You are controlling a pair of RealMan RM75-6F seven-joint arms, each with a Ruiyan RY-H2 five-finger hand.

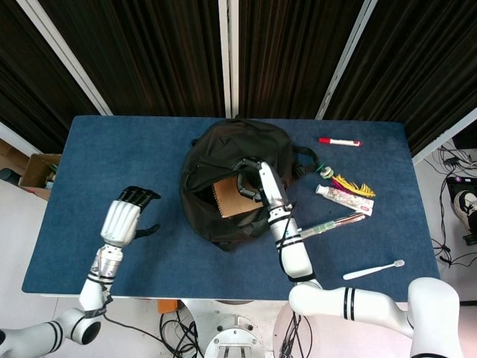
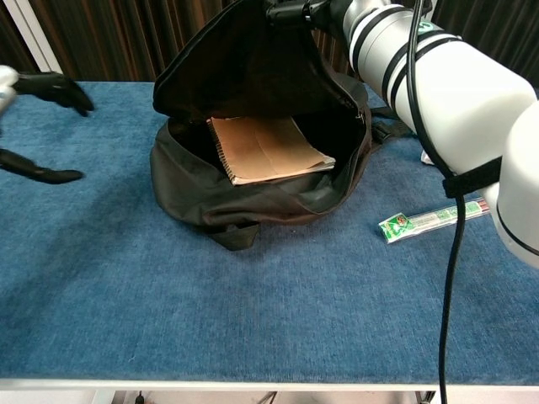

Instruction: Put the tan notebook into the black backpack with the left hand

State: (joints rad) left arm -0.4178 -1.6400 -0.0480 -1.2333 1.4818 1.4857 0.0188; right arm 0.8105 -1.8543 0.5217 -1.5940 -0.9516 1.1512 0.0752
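Left hand [image 2: 34, 126]: chest view's left edge cuts it, only dark fingertips show there.

Right hand [image 1: 250, 177]: grips the backpack [image 1: 223, 153] flap, but the chest view's top edge crops the hand and fingers blend into black fabric, so exact contact is unclear.

Notebook [image 2: 265, 150]: far end is under the flap; how deep it sits can't be told. Head view shows only a tan corner.

Backpack interior behind the notebook is black, no detail.

Tube [image 2: 429, 219]: right arm covers its far end in chest view; print unreadable.

Small items [image 1: 344, 183] right of the backpack: a marker, toothpaste and a toothbrush among them.
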